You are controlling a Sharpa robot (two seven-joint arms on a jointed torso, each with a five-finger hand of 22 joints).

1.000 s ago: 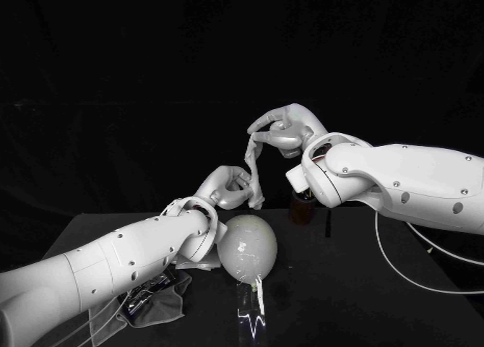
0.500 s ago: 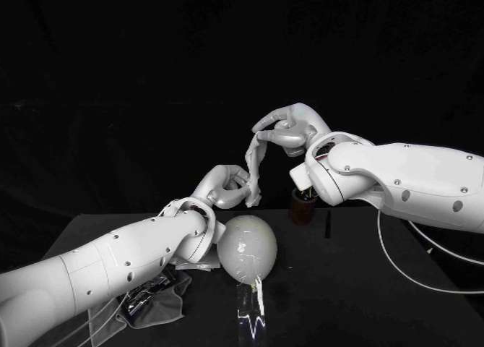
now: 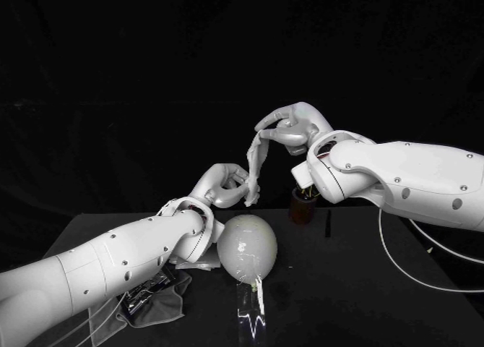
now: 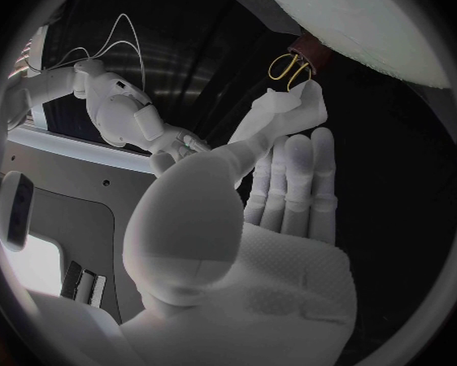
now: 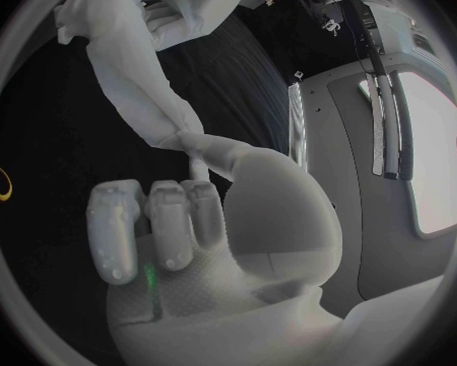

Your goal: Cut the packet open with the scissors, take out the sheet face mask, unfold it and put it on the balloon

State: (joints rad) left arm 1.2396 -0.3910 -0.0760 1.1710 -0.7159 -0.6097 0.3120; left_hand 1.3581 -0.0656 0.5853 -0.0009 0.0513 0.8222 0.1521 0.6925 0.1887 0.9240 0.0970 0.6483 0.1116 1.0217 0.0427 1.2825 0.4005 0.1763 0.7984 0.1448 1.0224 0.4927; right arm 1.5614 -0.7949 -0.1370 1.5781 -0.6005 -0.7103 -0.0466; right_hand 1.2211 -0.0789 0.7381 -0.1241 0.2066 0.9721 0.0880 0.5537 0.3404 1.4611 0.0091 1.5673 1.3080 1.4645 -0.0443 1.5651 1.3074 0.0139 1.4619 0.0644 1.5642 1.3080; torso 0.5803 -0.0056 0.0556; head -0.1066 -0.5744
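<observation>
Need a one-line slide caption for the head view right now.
Left hand and right hand hold the bunched sheet mask between them, above the balloon lying on the black table.

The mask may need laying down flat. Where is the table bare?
Bare table lies right of the balloon, in front of the brown holder, inside the white cable. Left of the balloon is crowded: left arm, grey cloth, clear film in front.
</observation>
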